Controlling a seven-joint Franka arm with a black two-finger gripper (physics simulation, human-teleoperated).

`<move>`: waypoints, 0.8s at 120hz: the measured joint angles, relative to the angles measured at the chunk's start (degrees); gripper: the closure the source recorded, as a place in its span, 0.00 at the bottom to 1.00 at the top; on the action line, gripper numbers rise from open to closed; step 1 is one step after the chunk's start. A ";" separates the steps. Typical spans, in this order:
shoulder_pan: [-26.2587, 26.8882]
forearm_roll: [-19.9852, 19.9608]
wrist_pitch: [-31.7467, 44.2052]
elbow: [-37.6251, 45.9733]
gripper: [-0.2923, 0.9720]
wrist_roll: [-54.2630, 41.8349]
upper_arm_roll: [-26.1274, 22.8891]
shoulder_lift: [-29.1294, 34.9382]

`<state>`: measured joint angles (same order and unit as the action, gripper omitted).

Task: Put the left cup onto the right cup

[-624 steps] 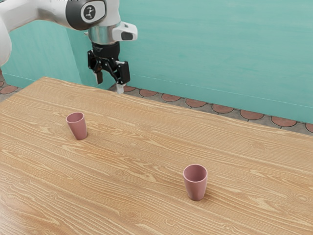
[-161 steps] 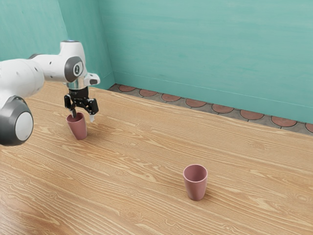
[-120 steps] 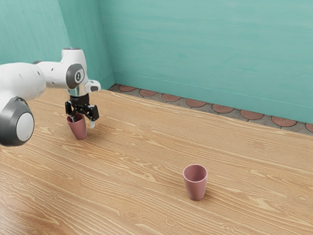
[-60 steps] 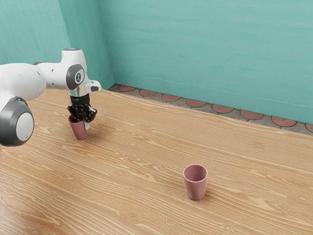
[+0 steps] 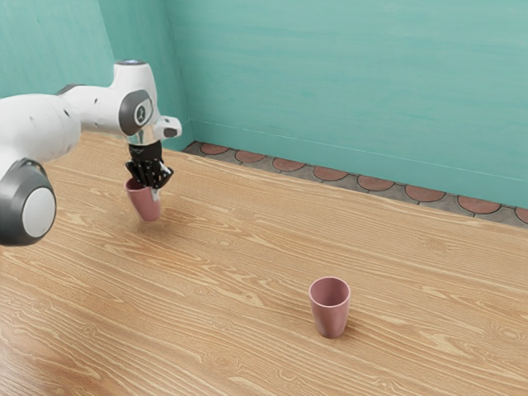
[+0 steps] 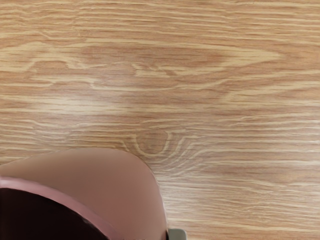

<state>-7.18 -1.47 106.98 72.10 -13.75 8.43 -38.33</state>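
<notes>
Our gripper (image 5: 152,186) is nearly closed, pinching the left cup (image 5: 146,203) at its rim. The cup hangs slightly tilted and looks to be just clear of the worktop (image 5: 247,247). We judge that the rim grip leaves its base free for stacking. The right cup (image 5: 329,306) stands upright, mouth open, well apart toward the exterior view's right.
</notes>
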 joint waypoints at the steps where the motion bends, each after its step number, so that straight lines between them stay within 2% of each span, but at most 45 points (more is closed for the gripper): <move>1: 0.15 0.01 -0.01 0.00 0.84 0.00 0.00 0.12; 52: 12.11 0.95 -0.30 0.01 0.84 1.71 -0.05 5.50; 77: 14.80 1.15 -0.45 0.00 0.84 3.74 -0.57 6.59; 96: 15.47 1.61 -0.69 -0.06 0.84 5.54 -3.48 6.92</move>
<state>8.29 0.14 106.28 72.03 -8.21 4.95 -31.40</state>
